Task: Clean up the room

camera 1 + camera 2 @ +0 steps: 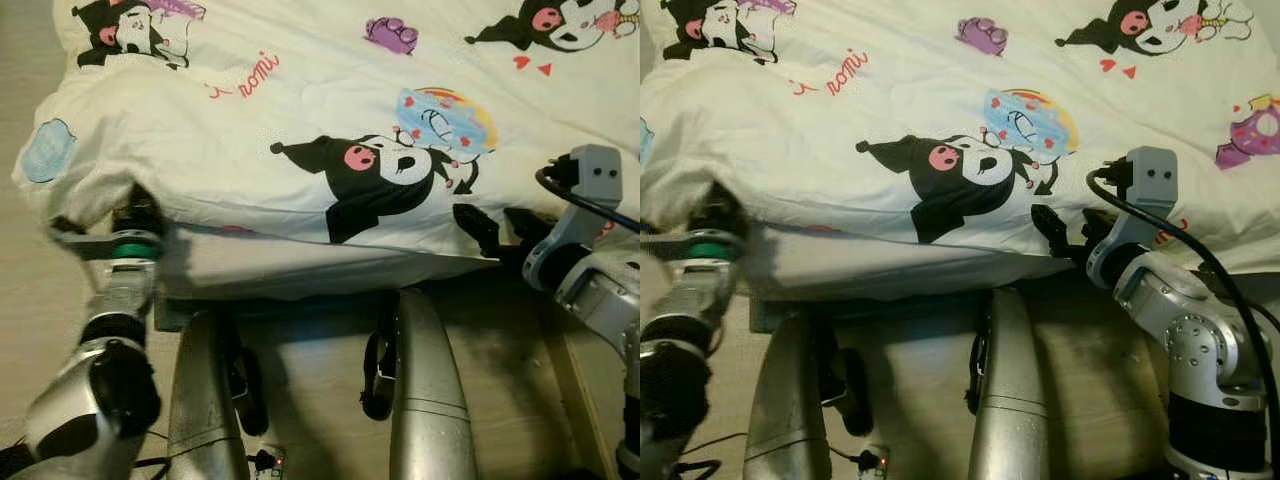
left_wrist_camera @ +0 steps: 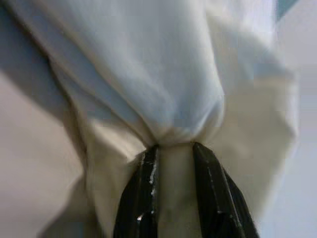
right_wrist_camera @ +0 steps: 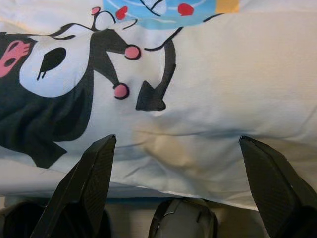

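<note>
Cream cartoon-print duvet [image 1: 330,130] spread over the bed [image 1: 300,272], front edge hanging just beyond the robot's knees. Left gripper [image 2: 173,148] at the duvet's near left corner, jaws clenched on a gathered fold of fabric, as seen in the left wrist view; in the head views, that corner draped over the left gripper's tip. Right gripper [image 3: 178,148] at the front edge, jaws released and spread wide, fabric just ahead of the fingertips [image 3: 106,144]. Left forearm reaching forward, about level; right forearm angled inward from the right.
</note>
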You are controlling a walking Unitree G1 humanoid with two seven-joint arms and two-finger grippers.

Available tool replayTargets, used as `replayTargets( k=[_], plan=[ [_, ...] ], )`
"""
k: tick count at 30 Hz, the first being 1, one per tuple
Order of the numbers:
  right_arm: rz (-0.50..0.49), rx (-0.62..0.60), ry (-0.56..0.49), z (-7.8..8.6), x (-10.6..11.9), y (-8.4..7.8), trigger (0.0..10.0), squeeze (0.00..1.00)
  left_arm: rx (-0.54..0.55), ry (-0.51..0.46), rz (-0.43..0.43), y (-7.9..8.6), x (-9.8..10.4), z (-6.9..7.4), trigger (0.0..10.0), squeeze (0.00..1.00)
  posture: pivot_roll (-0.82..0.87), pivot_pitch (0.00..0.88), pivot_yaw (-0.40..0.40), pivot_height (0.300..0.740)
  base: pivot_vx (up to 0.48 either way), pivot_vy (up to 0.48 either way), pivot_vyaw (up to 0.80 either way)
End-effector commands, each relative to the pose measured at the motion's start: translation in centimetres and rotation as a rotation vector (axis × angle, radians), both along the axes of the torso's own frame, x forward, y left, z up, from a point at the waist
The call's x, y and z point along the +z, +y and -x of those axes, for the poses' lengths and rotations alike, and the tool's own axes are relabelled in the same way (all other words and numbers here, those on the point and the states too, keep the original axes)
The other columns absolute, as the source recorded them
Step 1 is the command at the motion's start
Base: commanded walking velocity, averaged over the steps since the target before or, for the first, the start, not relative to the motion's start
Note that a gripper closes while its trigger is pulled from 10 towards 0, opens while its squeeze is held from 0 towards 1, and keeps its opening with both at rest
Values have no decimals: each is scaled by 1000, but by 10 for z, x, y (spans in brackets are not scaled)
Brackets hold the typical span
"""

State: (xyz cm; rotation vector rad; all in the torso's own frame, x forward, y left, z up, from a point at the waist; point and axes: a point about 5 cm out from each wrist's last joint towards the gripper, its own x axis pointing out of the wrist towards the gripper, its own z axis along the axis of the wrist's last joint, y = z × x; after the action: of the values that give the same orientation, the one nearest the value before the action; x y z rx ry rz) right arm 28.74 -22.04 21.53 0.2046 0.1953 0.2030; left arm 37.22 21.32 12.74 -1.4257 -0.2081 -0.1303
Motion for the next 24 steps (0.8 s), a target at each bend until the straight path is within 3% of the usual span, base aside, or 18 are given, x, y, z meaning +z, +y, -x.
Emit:
replayTargets(
  k=[1, 3, 10, 18, 20, 24],
  plan=[
    [13, -1, 26, 4, -5, -1, 10000, 0, -13, 66, -24, -3, -16, 7, 10000, 1000, -311, 458, 75, 576, 0, 0, 0],
    [12, 1, 29, 4, -6, 0, 10000, 0, -24, 124, -8, -14, -29, 10, 10000, 1000, -309, 458, 79, 576, 0, 0, 0],
    [12, 0, 35, 5, -7, -1, 10000, 0, 1, 149, 6, -12, -35, 13, 10000, 1000, -307, 460, 84, 576, 0, 0, 0],
    [9, -2, 43, 7, -10, 0, 10000, 0, 148, 90, 6, 25, -23, 17, 10000, 1000, -303, 469, 84, 576, 0, 0, 0],
    [9, -2, 44, 7, -10, 0, 10000, 0, 157, 88, 4, 28, -21, 17, 10000, 1000, -303, 469, 84, 576, 0, 0, 0],
    [7, -3, 53, 8, -11, 0, 10000, 0, 244, 134, -43, 49, -12, 15, 10000, 1000, -304, 482, 83, 576, 0, 0, 0]
  ],
)
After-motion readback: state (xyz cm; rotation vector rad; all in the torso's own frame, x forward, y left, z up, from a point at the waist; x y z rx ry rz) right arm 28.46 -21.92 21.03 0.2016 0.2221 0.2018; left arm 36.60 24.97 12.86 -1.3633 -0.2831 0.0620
